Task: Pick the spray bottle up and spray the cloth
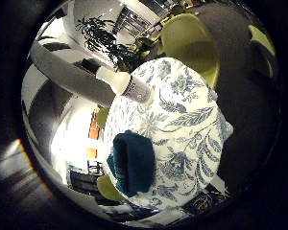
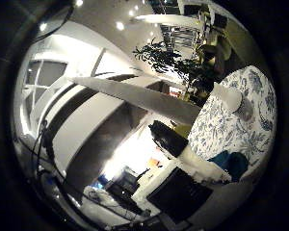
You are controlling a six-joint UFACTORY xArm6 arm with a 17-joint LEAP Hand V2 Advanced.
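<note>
A white spray bottle (image 1: 127, 85) with a printed label stands on a round table covered by a blue floral tablecloth (image 1: 192, 124), close to the table's edge. A dark teal folded cloth (image 1: 132, 163) lies on the same tablecloth, well apart from the bottle and near another part of the edge. My right hand (image 2: 192, 161) is off the table and some way from both, touching neither. One black and white finger (image 2: 204, 169) reaches out straight in the thumb side view with nothing in it. The rest of the hand is hidden.
A yellow-green chair (image 1: 189, 43) stands at the table on the bottle's side, and another yellow-green seat (image 1: 108, 189) shows past the cloth's side. A leafy plant (image 1: 101, 33) stands beyond the bottle. A grey slanted beam (image 2: 135, 98) crosses the room.
</note>
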